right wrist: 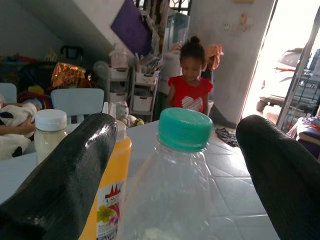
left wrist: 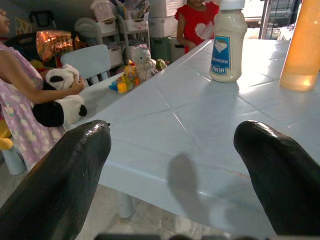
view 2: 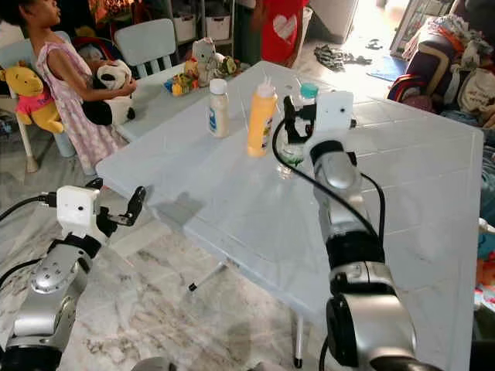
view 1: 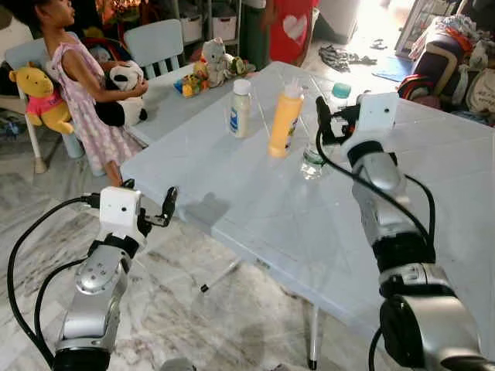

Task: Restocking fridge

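On the pale blue table stand a white mayonnaise bottle, an orange squeeze bottle and a clear water bottle with a green cap. My right gripper is open, with one finger on each side of the water bottle's neck; the fingers stand apart from it. The orange bottle is just beyond. My left gripper is open and holds nothing. It hovers off the table's near left corner and faces the mayonnaise bottle.
A child in a pink dress holding a panda plush stands at the left. A person in a red top is behind the table. A small table with toys, a chair and bags surround it. The floor is marble.
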Controlling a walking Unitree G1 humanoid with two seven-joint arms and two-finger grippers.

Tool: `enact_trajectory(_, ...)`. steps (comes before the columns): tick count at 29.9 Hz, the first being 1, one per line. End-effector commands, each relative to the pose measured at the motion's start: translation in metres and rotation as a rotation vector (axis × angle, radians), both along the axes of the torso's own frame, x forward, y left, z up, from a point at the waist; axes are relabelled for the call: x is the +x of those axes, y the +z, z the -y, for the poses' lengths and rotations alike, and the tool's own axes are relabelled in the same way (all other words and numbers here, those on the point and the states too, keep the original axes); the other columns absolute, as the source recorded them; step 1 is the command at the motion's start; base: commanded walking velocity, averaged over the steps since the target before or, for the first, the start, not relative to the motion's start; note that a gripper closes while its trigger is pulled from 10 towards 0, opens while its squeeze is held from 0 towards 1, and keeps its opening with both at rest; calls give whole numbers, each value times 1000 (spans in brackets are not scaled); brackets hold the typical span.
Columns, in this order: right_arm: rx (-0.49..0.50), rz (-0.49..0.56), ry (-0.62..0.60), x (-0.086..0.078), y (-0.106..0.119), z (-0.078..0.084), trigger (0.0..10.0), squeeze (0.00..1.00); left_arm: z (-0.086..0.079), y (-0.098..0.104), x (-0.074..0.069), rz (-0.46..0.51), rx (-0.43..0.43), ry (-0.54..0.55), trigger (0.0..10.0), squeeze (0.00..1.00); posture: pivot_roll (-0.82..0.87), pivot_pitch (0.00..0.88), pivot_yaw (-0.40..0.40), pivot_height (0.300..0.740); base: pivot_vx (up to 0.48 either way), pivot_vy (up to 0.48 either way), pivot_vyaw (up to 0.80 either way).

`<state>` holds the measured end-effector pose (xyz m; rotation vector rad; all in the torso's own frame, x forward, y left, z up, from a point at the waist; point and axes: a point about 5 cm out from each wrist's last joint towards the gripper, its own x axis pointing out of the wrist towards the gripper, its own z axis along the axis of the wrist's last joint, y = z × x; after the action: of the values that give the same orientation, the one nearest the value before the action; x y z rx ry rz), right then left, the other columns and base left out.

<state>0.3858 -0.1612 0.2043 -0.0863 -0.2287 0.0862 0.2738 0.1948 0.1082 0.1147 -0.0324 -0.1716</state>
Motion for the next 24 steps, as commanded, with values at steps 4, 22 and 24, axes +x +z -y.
enact_trajectory(4, -1, -6, -6, 8, 6, 6, 0, 0, 0, 5, 0, 9, 24, -15, 10000, 0, 122, 12, -35, 740, 0, 0, 0)
enact_trajectory(22, -18, -56, -51, 20, 11, 11, 0, 0, -5, 7, -1, 6, 39, -2, 10000, 0, 139, 0, -40, 740, 0, 0, 0)
enact_trajectory(24, -24, -56, -64, 20, 10, 12, 0, 0, -3, 6, 0, 4, 37, -2, 10000, 0, 137, 0, -38, 740, 0, 0, 0)
